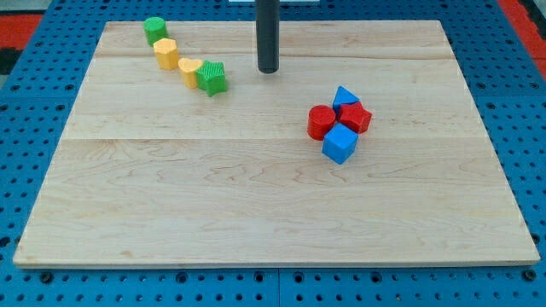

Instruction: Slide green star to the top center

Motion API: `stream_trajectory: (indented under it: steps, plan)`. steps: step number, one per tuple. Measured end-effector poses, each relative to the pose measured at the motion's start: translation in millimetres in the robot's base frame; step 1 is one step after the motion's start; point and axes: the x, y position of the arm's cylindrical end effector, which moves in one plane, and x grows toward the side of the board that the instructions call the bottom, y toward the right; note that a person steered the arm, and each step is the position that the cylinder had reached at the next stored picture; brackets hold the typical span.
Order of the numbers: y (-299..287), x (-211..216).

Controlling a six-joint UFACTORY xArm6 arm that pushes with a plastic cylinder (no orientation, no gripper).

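Near the view's top centre, on the wooden worktop [256, 188]: my tip [269, 70], a bare rod end with no gripper to open or close. Just to its left, apart from it, the green star [212, 78], touching a yellow block [189, 71]. Further up-left, a yellow hexagonal block [165, 53], then a green cylinder [154, 30]. Right of centre, clustered: blue triangular block [345, 96], red cylinder [321, 122], red block [356, 117], blue cube [339, 143].

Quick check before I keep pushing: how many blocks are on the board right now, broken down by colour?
Green: 2, the green star and a green cylinder
Yellow: 2, a yellow block and another yellow block touching the star
Red: 2, a red cylinder and a red block
Blue: 2, a blue cube and a blue triangle
Total: 8
My tip is to the star's right.
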Motion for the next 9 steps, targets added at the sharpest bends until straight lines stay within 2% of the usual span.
stream_trajectory:
  steps: [3, 4, 6, 9]
  plan:
    - [-25.4, 54.7]
    - [-58.8, 71.4]
    - [-120.5, 73.8]
    - [-120.9, 48.4]
